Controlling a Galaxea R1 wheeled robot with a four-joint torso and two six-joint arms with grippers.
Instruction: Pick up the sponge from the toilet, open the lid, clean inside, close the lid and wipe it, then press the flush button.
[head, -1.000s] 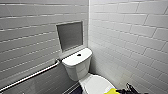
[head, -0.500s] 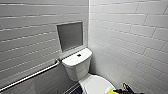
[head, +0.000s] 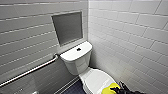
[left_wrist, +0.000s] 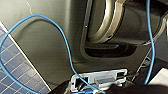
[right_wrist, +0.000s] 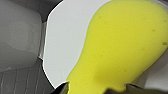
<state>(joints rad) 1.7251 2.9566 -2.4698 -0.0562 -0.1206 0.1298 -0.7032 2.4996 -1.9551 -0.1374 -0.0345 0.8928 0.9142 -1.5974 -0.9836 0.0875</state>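
We see grey-white tiled walls (head: 125, 30) meeting in a corner, with the toilet (head: 80, 65) set into it. A recessed niche (head: 68, 27) sits above the tank (head: 75, 53), and a metal grab bar (head: 32, 70) slants along the left wall over the dark floor (head: 75, 88).

The lid (head: 96, 80) is down over the bowl, so the bowl's contents are hidden.

The right arm comes in low at the bottom right corner of the head view. It reaches over the front of the lid, and the right gripper (head: 122, 89) is holding the sponge (head: 110, 88).

In the right wrist view the sponge (right_wrist: 120, 47) lies over the white lid (right_wrist: 67, 32), its near end at the gripper. That gripper is clamped on it.

The left wrist camera sits close to the robot's own dark body (left_wrist: 42, 50), with a blue cable (left_wrist: 62, 45) looping across it.

The flush button (head: 78, 49) is a small dark dot in the centre of the tank top, well apart from the sponge.
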